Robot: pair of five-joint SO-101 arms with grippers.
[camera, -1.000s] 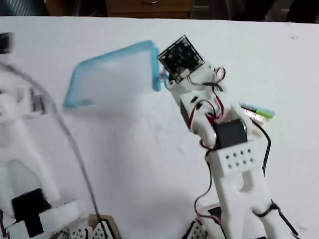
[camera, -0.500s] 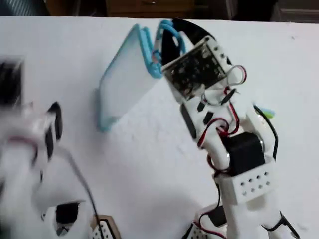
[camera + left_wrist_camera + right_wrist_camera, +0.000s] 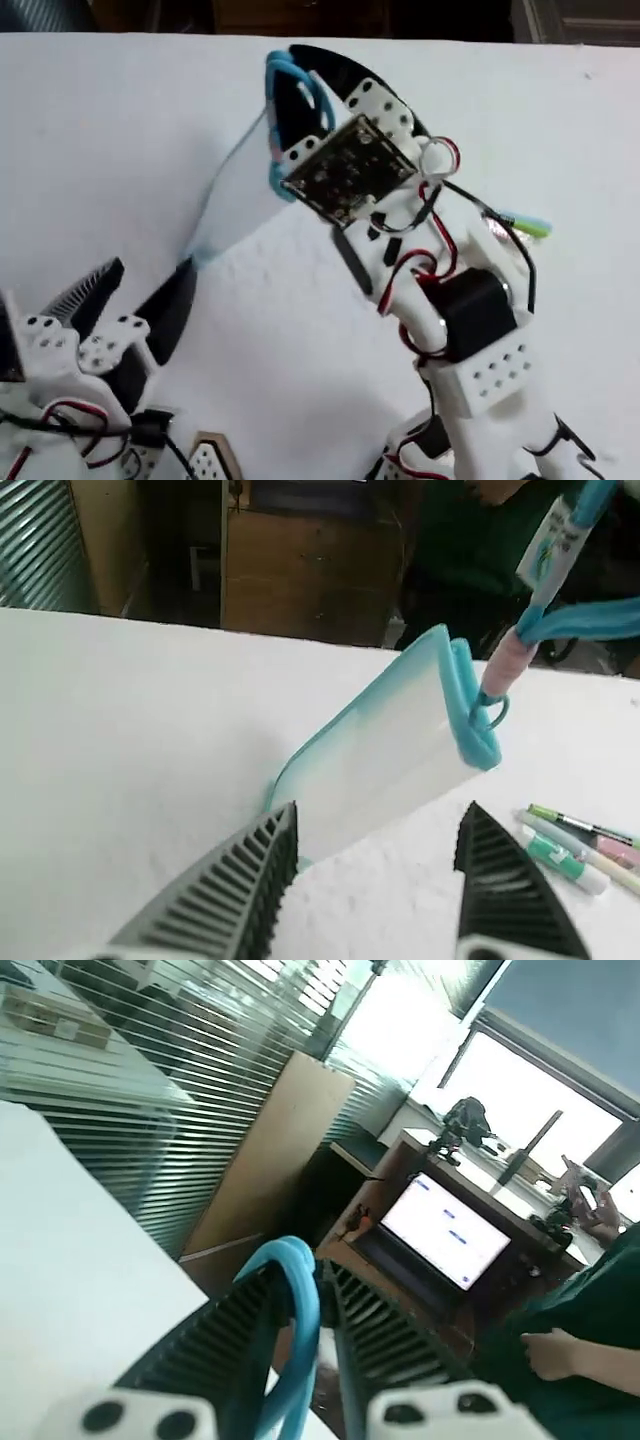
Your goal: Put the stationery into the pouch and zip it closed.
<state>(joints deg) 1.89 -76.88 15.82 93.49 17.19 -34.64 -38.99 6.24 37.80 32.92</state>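
The right hand is clamped tight on the blue loop, which is pinched between its two ribbed fingers with no gap left around it. The pouch is hung from that loop below the right hand: its zipped end, where a pink tab is fixed, is held up off the worktop, and the body is tilted steeply down and away from the hand. Only the low far corner of the pouch is rested on the worktop. Whether the zip is open or closed cannot be told.

The left hand is spread wide and nothing is held in it. It is kept low over the worktop, with its fingers pointed at the pouch's low corner. Seen from the left wrist, the lower part of the pouch is framed between the two fingertips, just ahead of them. In the high view one fingertip is seen just beside that corner; whether they touch cannot be told.

The pens are laid together on the worktop, outside the pouch, beyond the left hand's outer finger and well apart from the right hand, behind that arm's forearm. They are touched by neither hand.
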